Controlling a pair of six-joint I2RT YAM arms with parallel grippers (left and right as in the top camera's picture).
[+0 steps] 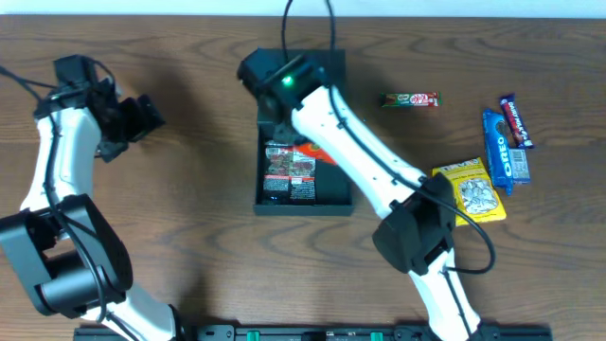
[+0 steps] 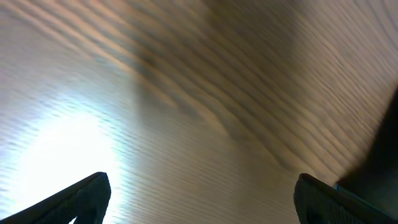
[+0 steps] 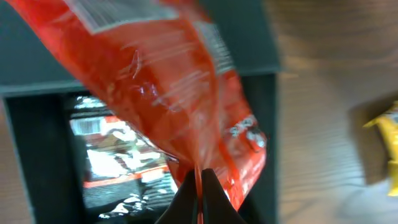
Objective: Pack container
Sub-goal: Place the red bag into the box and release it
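The dark teal container (image 1: 303, 206) lies open mid-table, its flap lid (image 3: 249, 37) folded back on the far side. A dark snack packet (image 1: 290, 172) lies flat inside it (image 3: 118, 155). My right gripper (image 3: 199, 183) is shut on the edge of a red-orange packet (image 3: 161, 81), which hangs over the container's open compartment (image 1: 320, 152). The right arm covers much of the container in the overhead view. My left gripper (image 1: 142, 118) is far to the left over bare wood, open with nothing between its fingers (image 2: 93, 193).
To the right of the container lie a green bar (image 1: 411, 98), a blue Oreo pack (image 1: 505, 156), a dark bar (image 1: 517, 120) and a yellow packet (image 1: 471, 189). The yellow packet (image 3: 388, 143) also shows at the edge of the right wrist view.
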